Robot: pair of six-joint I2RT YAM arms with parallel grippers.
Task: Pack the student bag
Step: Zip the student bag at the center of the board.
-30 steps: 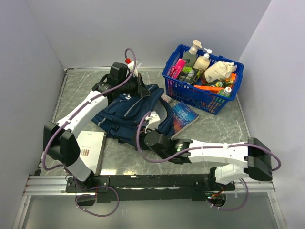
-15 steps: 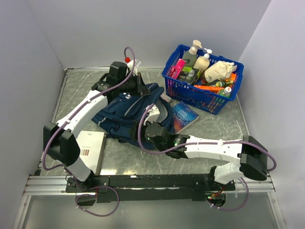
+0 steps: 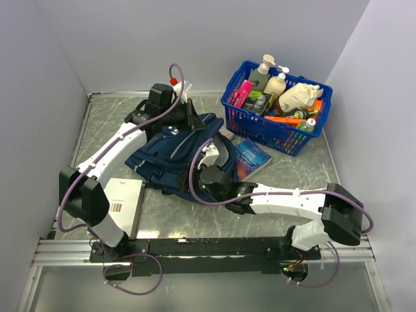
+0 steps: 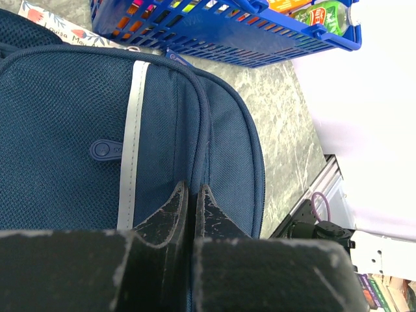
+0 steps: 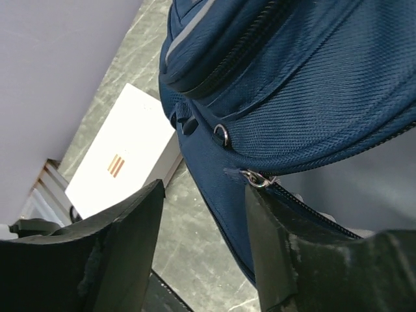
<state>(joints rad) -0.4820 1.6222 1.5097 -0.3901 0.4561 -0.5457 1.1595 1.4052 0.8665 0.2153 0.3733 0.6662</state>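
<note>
You see the student bag (image 3: 159, 166) in matt navy woven cloth, mesh-textured near its grey strip (image 4: 132, 130), with shiny metal zip rings (image 5: 221, 135). The basket (image 3: 260, 130) is glossy blue plastic; the bench (image 3: 299, 166) looks like polished marbled stone.

left claw (image 4: 190, 198) pinched on student bag (image 4: 65, 117), arm extended far | right claw (image 5: 201, 198) jaws apart, arm stretched leftward

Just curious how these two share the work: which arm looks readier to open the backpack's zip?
Right. The right fingers, open, sit beside the zipper pull on the student bag; the left fingers are shut, pinching the bag's seam, which probably steadies it.
</note>
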